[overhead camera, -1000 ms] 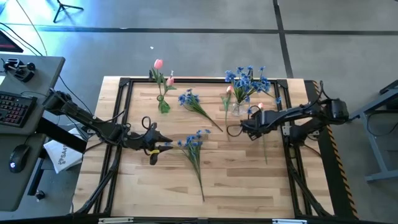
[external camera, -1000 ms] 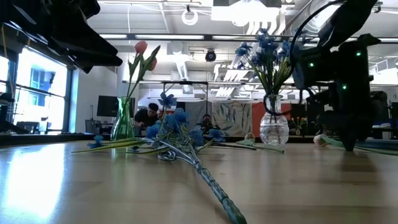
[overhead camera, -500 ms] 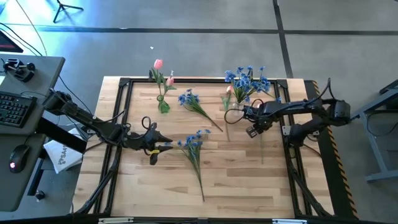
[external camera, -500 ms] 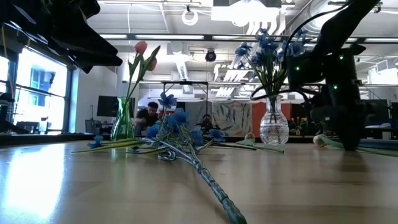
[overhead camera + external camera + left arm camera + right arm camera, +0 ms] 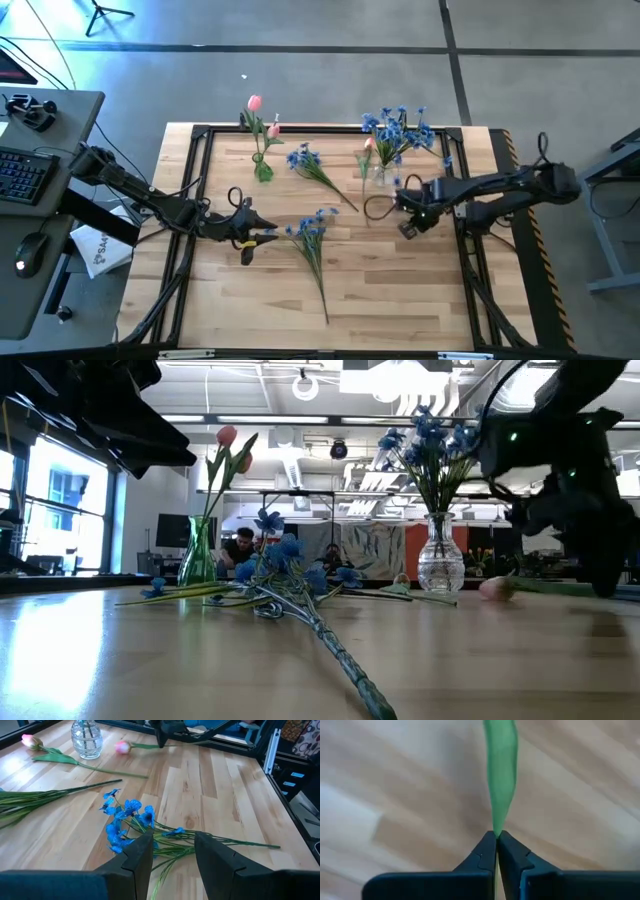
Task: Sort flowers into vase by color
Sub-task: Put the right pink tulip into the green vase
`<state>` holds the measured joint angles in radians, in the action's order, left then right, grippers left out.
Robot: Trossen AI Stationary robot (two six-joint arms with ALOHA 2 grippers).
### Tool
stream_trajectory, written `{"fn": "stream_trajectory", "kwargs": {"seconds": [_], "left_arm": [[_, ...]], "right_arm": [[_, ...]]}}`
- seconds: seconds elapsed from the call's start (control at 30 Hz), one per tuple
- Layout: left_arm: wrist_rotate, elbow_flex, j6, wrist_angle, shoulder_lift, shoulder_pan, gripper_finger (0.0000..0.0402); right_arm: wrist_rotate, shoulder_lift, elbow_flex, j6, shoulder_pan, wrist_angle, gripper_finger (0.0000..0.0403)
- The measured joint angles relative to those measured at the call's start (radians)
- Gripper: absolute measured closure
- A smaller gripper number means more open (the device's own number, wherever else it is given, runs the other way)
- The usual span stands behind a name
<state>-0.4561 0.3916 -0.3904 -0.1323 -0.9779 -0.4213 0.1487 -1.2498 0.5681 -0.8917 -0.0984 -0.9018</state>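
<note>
My right gripper (image 5: 412, 207) is shut on a pink tulip (image 5: 495, 588) near the clear vase (image 5: 382, 172), which holds blue flowers. A second pink tulip (image 5: 30, 741) lies flat on the table beside that vase. The green vase (image 5: 262, 165) at the far left holds pink tulips. Two blue flowers (image 5: 310, 235) (image 5: 315, 168) lie on their sides on the wood. My left gripper (image 5: 172, 850) stands open just left of the nearer blue flower, touching nothing. My right gripper pinches the pink tulip's green stem or leaf (image 5: 496, 827) between its two shut fingers. The fingers (image 5: 162, 740) come down from above. The stem runs about level from them to the bud (image 5: 121, 746), low over the wood. Whether the bud touches the table, I cannot tell.
A black frame (image 5: 200, 135) rims the wooden table. A cable loop (image 5: 376, 208) lies beside my right gripper. Open wood lies toward the near edge (image 5: 400, 300). A desk with a keyboard (image 5: 25, 170) stands off the table's left.
My right gripper has shut on the pink tulip's stem, and its arm has moved level toward the table's near edge. The tulip has turned: its stem no longer runs toward the near edge, and its bud has shifted a little toward the clear vase.
</note>
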Motion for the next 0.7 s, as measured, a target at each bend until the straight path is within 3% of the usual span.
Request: {"fn": "stream_trajectory", "kwargs": {"seconds": [0.1, 0.2, 0.33, 0.57, 0.7], "left_arm": [[-0.001, 0.0, 0.0, 0.0, 0.0, 0.0, 0.0271], [-0.002, 0.0, 0.0, -0.001, 0.0, 0.0, 0.0271], [-0.002, 0.0, 0.001, -0.001, 0.0, 0.0, 0.0271], [-0.003, 0.0, 0.074, -0.054, -0.004, 0.0, 0.0271], [-0.004, 0.0, 0.191, -0.174, -0.041, 0.0, 0.0271]], "right_arm": [[0.037, 0.035, -0.016, -0.076, 0.135, 0.049, 0.0401], [0.024, 0.046, -0.026, -0.125, 0.265, 0.232, 0.0401], [-0.105, 0.037, -0.039, -0.065, 0.395, 0.573, 0.0402], [-0.51, -0.01, -0.045, 0.393, 0.475, 1.233, 0.0402], [-0.536, -0.084, -0.045, 0.686, 0.47, 1.593, 0.0402]]}}
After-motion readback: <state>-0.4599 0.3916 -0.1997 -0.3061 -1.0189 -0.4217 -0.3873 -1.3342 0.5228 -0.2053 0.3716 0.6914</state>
